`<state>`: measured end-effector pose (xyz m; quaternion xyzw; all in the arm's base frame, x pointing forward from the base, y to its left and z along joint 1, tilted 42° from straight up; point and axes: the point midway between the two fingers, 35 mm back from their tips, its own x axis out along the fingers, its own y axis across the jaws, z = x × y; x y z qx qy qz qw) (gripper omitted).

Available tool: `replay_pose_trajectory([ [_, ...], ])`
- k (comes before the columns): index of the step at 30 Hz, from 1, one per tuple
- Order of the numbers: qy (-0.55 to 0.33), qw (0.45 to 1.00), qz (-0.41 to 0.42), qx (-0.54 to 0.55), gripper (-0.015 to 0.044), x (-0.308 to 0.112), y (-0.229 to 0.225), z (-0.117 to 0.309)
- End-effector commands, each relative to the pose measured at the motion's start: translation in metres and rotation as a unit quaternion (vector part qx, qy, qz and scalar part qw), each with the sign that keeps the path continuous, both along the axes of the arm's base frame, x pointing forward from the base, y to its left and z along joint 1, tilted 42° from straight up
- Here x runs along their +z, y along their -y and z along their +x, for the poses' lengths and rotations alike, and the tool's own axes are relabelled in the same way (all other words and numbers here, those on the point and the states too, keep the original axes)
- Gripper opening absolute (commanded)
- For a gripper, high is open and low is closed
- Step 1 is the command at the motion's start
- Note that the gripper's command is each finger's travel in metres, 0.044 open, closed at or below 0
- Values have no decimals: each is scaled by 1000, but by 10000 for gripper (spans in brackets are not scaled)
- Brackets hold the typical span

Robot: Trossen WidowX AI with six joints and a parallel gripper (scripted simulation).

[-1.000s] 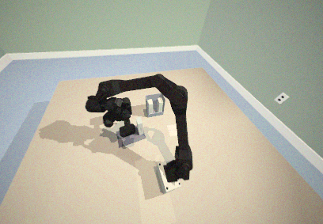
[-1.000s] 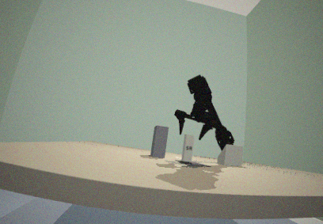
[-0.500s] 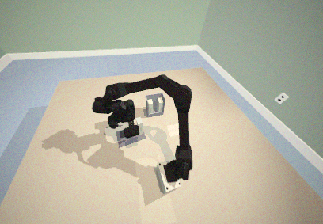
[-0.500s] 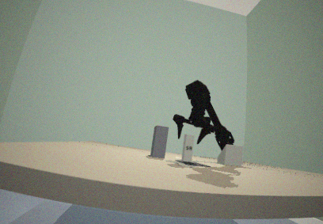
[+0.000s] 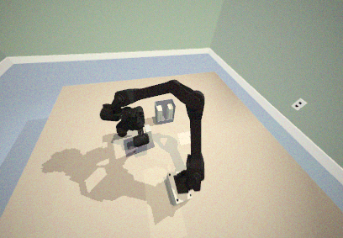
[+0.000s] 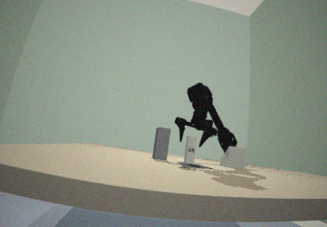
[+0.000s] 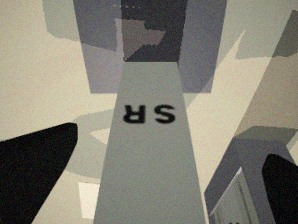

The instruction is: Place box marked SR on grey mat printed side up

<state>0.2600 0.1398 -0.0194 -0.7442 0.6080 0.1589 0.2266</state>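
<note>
The SR box [image 6: 190,152] [image 7: 150,155] stands upright, its base on the grey mat [image 7: 200,75] [image 5: 129,148] near one edge. Its printed side faces sideways, toward the exterior camera; the letters look upside down in the wrist view. My gripper [image 6: 191,143] [image 7: 170,148] is open and empty, pointing down, one finger to each side of the box's upper part with gaps. The box's top end is cut off in the wrist view. In the top view the gripper largely hides the box.
The bin [image 5: 165,119] [image 6: 162,143] stands beside the mat with two upright boxes [image 5: 160,114] [image 5: 170,112] in it. In the wrist view the bin [image 7: 257,148] is close to the right finger. A white card [image 7: 89,200] [image 5: 184,140] lies on the table.
</note>
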Motion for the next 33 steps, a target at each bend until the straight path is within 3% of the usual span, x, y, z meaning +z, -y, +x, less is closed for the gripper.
replay_pose_trajectory([
  [1, 0, 1000, 0, 0, 440, 0, -2, 0],
  [33, -1, 1000, 1, 1, 440, 9, -53, -8],
])
